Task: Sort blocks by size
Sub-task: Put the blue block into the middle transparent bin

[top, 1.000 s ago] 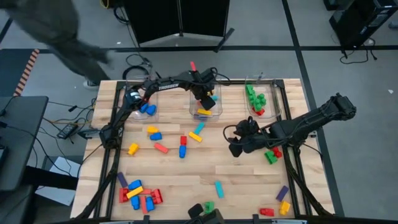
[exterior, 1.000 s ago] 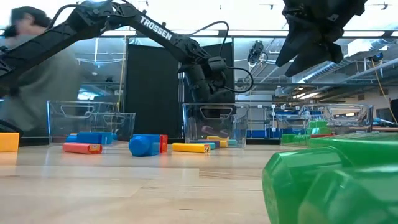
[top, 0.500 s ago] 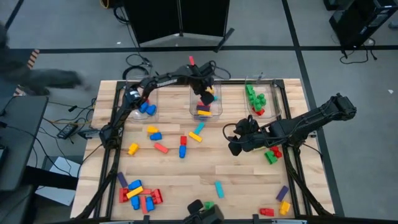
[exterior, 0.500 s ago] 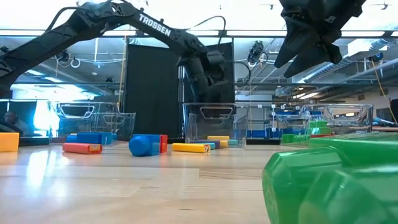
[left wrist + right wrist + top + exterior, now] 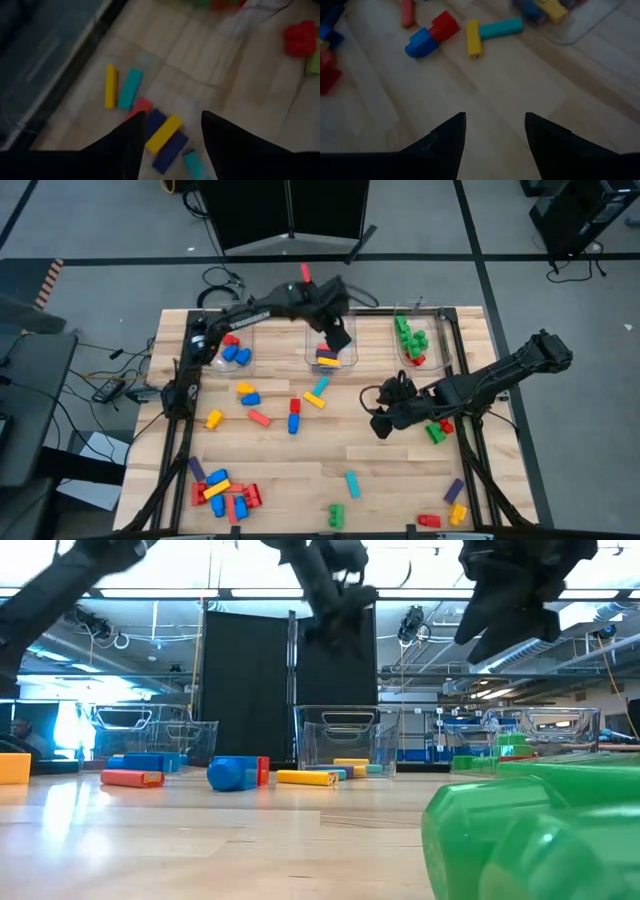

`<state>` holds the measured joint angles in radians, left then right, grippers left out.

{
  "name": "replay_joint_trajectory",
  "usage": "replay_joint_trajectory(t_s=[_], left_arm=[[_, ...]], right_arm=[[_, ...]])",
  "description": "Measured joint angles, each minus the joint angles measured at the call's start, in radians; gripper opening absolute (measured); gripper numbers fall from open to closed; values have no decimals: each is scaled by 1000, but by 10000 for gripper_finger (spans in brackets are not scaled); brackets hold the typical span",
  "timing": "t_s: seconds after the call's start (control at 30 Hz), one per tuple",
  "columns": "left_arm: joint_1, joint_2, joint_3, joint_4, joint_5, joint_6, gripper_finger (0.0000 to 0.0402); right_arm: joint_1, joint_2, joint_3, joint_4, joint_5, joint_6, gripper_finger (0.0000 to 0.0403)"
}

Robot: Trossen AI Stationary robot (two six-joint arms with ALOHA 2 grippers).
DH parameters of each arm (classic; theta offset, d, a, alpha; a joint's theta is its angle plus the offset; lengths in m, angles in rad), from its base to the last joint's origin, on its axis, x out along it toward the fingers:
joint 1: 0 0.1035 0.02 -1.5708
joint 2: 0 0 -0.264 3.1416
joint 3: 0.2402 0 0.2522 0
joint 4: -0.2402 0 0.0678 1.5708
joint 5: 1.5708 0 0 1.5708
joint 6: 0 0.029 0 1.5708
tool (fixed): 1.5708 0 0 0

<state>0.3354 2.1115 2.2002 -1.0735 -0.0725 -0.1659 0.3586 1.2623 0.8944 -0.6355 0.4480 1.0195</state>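
Blocks of several colours lie scattered on the wooden table (image 5: 300, 470). Long yellow, cyan, red and purple blocks (image 5: 162, 134) lie in the middle clear bin (image 5: 330, 352). My left gripper (image 5: 338, 335) hangs open and empty above that bin; it also shows in the low view (image 5: 336, 632). My right gripper (image 5: 384, 418) hangs open and empty over the table's right middle, above bare wood. A yellow long block (image 5: 472, 38), a cyan long block (image 5: 501, 28) and a blue and red pair (image 5: 431, 35) lie ahead of it.
A left bin (image 5: 232, 348) holds blue and red blocks, and a right bin (image 5: 414, 340) holds green ones. A cluster of blocks (image 5: 222, 492) lies at the near left. A green block (image 5: 535, 830) lies close to the low camera. Bare wood lies at the table's middle.
My left gripper has risen out of the middle bin and now hangs above its rim. A person who was at the table's far left has gone mostly out of view.
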Motion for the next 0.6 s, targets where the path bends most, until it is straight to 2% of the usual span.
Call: replay_joint_trajectory(t_s=[0.13,0.43,0.6], left_arm=[[-145,-110,-165,143,-87,-62,198],[-424,-328,-656,544,-58,-269,198],[-539,-454,-890,664,-136,-358,198]], right_arm=[[59,-25,0,-32,0,20,211],[256,-100,0,-115,0,153,185],[297,-56,21,-115,-40,170,167]])
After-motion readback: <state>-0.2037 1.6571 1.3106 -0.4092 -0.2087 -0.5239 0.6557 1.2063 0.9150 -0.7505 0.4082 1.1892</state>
